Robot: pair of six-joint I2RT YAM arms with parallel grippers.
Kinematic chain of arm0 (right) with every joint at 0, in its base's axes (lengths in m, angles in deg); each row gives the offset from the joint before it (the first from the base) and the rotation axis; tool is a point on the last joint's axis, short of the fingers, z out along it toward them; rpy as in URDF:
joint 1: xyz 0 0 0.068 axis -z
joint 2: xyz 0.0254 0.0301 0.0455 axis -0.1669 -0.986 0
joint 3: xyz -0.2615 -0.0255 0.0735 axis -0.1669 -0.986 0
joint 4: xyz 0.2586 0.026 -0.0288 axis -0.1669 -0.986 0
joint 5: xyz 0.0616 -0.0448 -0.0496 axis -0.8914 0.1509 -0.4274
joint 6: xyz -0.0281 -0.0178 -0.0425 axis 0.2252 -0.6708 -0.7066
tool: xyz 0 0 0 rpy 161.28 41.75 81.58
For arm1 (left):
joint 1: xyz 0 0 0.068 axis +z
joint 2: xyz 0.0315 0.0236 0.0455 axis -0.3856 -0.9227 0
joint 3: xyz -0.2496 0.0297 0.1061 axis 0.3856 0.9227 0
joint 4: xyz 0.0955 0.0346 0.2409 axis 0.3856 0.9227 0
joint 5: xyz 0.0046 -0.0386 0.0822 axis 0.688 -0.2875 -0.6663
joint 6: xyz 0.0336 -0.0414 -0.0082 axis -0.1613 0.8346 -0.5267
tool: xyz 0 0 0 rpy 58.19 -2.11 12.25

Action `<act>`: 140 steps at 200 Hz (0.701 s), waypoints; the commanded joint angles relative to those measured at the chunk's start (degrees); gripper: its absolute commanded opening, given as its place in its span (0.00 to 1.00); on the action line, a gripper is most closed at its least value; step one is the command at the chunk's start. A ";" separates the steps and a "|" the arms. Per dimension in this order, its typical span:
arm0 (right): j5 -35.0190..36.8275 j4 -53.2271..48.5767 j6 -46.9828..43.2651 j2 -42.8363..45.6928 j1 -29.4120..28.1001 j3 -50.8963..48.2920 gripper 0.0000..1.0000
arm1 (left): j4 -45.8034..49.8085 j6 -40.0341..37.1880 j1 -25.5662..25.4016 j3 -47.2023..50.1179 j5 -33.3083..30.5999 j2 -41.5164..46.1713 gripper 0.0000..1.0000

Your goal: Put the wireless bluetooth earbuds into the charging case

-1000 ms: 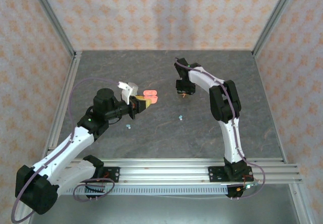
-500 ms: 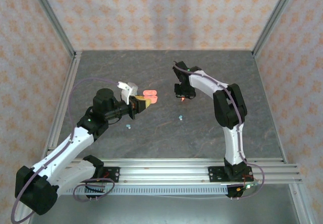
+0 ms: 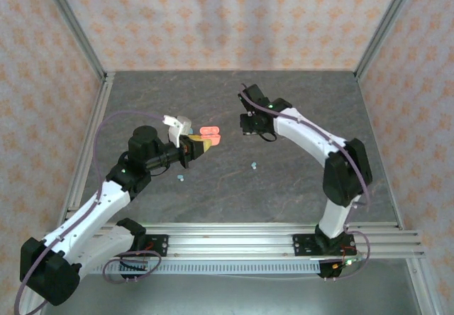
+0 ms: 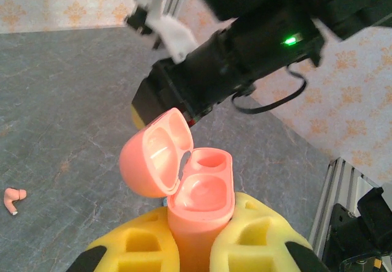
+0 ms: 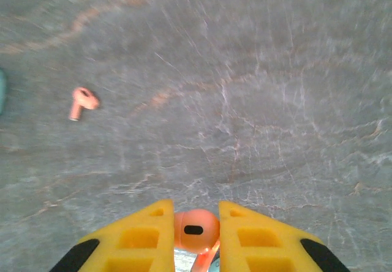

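The right gripper (image 5: 196, 214) pinches one salmon-red earbud (image 5: 196, 228) between its two yellow fingers (image 5: 153, 232); the jaws are closed down to the width of the earbud. The earbud is smooth, rounded plastic with a small dark oval opening on its visible face. A second salmon-red earbud (image 5: 81, 102), L-shaped, lies loose on the table (image 5: 275, 70) ahead and to the left of this gripper, well apart from it.

The left gripper (image 4: 201, 217) clamps the body of the salmon-pink charging case (image 4: 205, 183) between its yellow, pocketed fingers (image 4: 257, 238). The case stands upright. Its glossy, pebble-shaped lid (image 4: 153, 158) is hinged open toward the left, exposing two moulded cavities. The right arm (image 4: 245, 45), black with a lit green indicator, hangs just behind the open case.

In the top external view, two light blue earbuds (image 3: 254, 164) (image 3: 181, 177) lie on the table near the arms' side, apart from both grippers. The table surface is grey with a veined, stone-like pattern.
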 commanded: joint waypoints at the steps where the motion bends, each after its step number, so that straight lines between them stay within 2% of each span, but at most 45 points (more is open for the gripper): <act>1: 6.17 2.70 -2.31 6.56 -1.97 -1.89 0.20 | -1.66 0.89 -0.13 -0.65 -0.01 1.49 0.00; 30: 7.05 7.01 -3.67 13.44 -4.20 -4.78 0.20 | -1.05 1.19 -0.79 -1.38 -0.35 1.51 0.00; 75: 4.63 14.38 -6.17 22.58 -6.78 -9.05 0.19 | -1.03 1.76 -2.46 -1.84 -2.36 2.40 0.00; 140: -5.22 24.63 -6.58 31.57 -8.59 -13.62 0.19 | -6.53 3.17 -3.68 -0.97 -5.54 1.03 0.00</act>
